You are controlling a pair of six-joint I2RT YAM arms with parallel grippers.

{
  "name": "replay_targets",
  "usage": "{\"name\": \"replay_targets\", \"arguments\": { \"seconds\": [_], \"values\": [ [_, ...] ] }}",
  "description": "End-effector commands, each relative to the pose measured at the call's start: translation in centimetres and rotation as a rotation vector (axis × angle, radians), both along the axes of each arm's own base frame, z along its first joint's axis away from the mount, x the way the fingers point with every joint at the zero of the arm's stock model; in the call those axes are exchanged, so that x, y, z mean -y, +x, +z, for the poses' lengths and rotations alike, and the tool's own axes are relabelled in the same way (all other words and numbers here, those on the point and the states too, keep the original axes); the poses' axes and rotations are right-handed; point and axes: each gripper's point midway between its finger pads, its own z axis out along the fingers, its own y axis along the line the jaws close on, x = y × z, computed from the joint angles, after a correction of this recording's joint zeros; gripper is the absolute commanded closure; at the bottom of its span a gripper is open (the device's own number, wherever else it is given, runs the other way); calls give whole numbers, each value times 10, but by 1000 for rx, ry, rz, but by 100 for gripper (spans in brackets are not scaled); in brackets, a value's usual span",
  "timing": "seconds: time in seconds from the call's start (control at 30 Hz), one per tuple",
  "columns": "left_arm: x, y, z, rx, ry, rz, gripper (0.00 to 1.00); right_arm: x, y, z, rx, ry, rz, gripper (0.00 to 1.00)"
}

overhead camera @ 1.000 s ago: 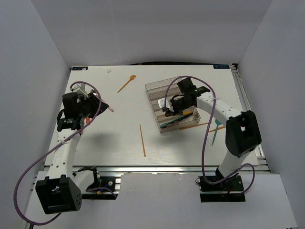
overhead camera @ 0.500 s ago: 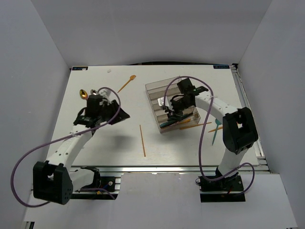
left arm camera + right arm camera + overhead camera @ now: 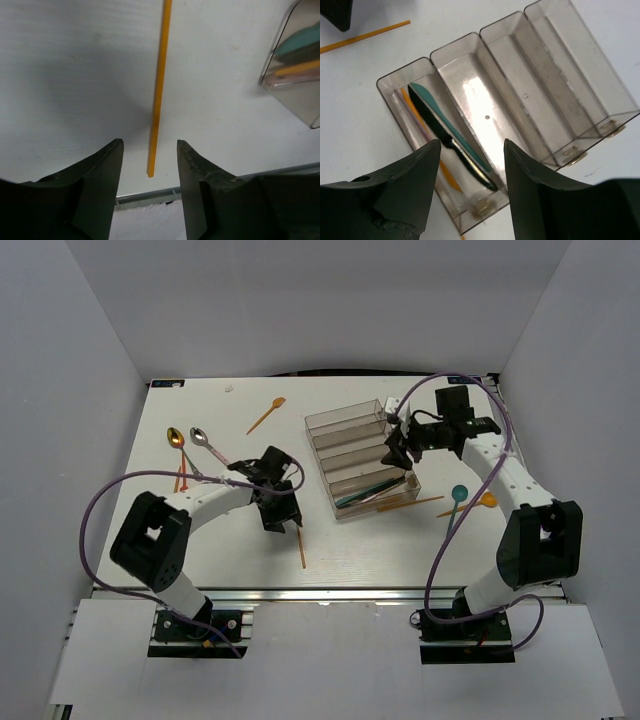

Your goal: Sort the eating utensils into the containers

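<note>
I'm watching the left arm lying stretched toward centre, the left gripper (image 3: 148,146) hovering low over the orange stick (image 3: 159,90) — jaws half open, over its far half. The stick is lying on the table (image 3: 75,60), running near-to-far. The right gripper (image 3: 471,145) is hanging above the tray (image 3: 485,100) — jaws wide, empty; a teal utensil (image 3: 445,117) is lying lengthwise in the nearest compartment.

Orange utensil (image 3: 159,85) cut off at top, possibly a knife.

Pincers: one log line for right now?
left pincer: open over far half of orange stick | right pincer: open, empty, above tray
</note>
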Motion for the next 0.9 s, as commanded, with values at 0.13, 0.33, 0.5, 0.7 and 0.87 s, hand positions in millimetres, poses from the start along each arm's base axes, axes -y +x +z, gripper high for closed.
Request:
{"name": "replay_targets", "arguments": {
  "seconds": [0.13,0.33,0.5,0.7,0.87],
  "values": [
    [28,-3,2,-7,58,-34,40,13,-21,-9,-74,44,-47,40],
    [21,-14,-27,-96,184,-30,43,22,-21,-7,-78,51,-70,40],
    [6,-24,-42,-117,337,-59,47,31,-17,-3,-78,61,-93,40],
    [-8,-33,-53,-123,410,-66,79,40,-17,-2,-87,67,-124,40],
    [-13,-25,-43,-65,429,-58,100,45,-21,-5,-97,66,-141,40]
  ]
}}
